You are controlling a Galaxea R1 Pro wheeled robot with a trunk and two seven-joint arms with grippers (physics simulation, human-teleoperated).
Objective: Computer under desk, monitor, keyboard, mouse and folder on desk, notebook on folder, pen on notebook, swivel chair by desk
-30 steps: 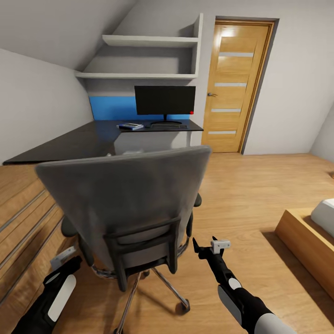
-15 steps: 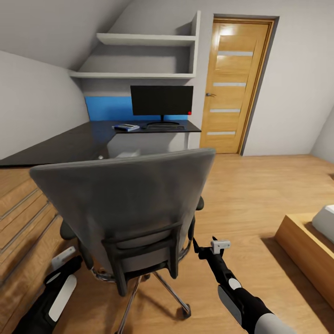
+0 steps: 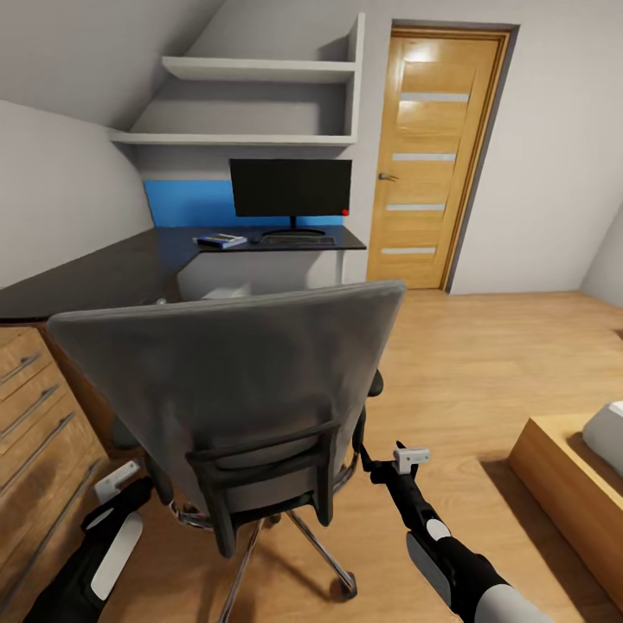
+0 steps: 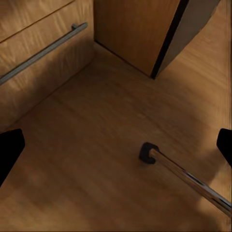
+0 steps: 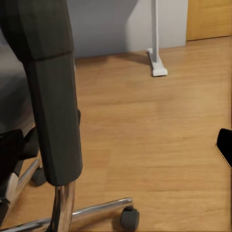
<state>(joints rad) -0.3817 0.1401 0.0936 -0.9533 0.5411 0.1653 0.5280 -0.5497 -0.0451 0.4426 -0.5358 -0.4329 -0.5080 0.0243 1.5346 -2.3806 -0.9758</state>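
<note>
Rolling closer, we are nudging the swivel chair (image 3: 234,381) toward the worktop (image 3: 112,272), left gripper (image 3: 117,484) and right gripper (image 3: 381,463) both spread apart, holding nothing

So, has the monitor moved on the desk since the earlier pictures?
No. The monitor stands as before against the blue wall panel on the desk; the whole view shifted, so the camera moved.

You face the swivel chair (image 3: 234,389) at 12 o'clock, its back toward you; behind it stands the desk (image 3: 130,264). On the desk, the monitor (image 3: 291,188) sits at 12, the folder (image 3: 220,241) just left at 11; a dresser (image 3: 39,415) lies at 9, a door (image 3: 430,156) at 1.
</note>
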